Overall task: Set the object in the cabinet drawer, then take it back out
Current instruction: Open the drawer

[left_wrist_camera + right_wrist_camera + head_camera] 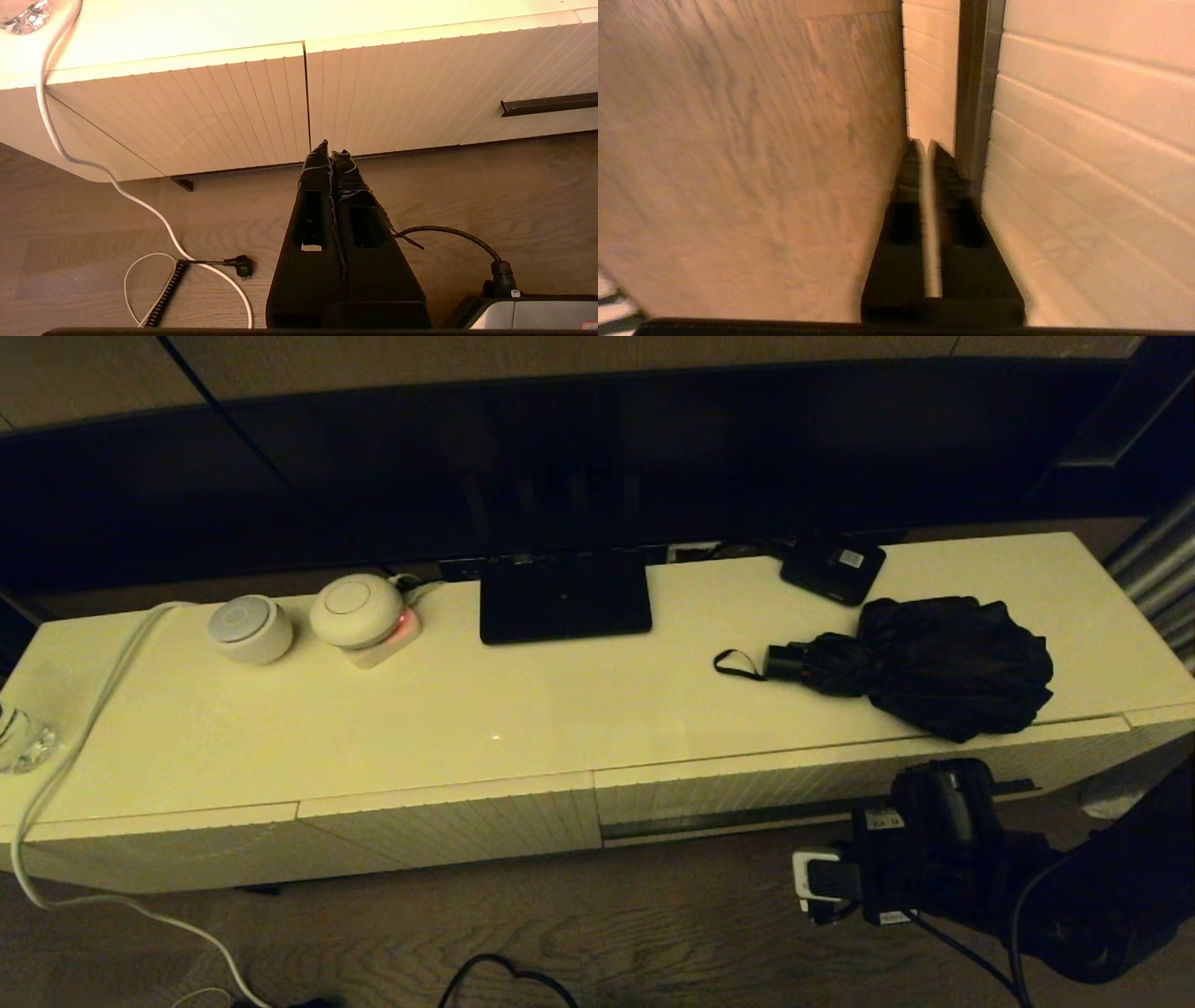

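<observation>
The black folding umbrella (934,663) lies on the right part of the cabinet top, its short handle (786,661) and wrist loop (736,663) pointing left. Below it, the wide ribbed cream drawer (747,789) is closed, its long dark slot handle (709,823) along the lower edge. My right gripper (924,144) hangs low in front of the drawer's right part, fingers nearly together with only a thin slit, tips just beside the slot handle (978,93). My left gripper (331,148) is shut and empty, above the floor in front of the cabinet.
On the cabinet top sit a flat black stand (564,597), a small black box with a white label (833,567), two white round devices (249,628) and a glass object (19,737). A white cable (75,747) trails to the floor.
</observation>
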You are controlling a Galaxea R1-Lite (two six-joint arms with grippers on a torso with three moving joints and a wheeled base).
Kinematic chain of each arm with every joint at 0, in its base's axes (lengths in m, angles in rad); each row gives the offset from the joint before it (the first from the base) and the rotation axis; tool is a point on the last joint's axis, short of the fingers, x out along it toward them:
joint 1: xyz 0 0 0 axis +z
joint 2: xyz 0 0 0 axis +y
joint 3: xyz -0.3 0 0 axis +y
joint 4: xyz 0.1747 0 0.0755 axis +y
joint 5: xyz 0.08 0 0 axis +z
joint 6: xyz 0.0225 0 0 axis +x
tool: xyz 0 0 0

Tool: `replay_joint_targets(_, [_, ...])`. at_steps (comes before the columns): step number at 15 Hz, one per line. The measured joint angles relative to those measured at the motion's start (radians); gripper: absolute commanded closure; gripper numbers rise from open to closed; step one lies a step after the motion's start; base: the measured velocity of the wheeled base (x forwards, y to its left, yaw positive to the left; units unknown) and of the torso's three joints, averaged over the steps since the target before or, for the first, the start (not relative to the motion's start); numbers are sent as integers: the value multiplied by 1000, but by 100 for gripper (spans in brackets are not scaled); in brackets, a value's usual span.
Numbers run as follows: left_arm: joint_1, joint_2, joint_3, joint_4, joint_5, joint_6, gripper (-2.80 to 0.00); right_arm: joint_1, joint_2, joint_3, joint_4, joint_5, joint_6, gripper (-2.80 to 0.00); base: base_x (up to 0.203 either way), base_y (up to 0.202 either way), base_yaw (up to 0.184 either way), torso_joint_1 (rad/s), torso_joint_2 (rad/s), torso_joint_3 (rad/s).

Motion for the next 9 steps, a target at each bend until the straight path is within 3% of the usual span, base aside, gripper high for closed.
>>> replay_joint_targets(5, [0,0,0,0,0,0,0,-31,22,-27,27,52,-54,-280,0,0,0,0,0,0])
replay_joint_targets(9, [0,0,0,0,0,0,0,-65,27,-49,106,125,-150,-280,0,0,0,0,0,0])
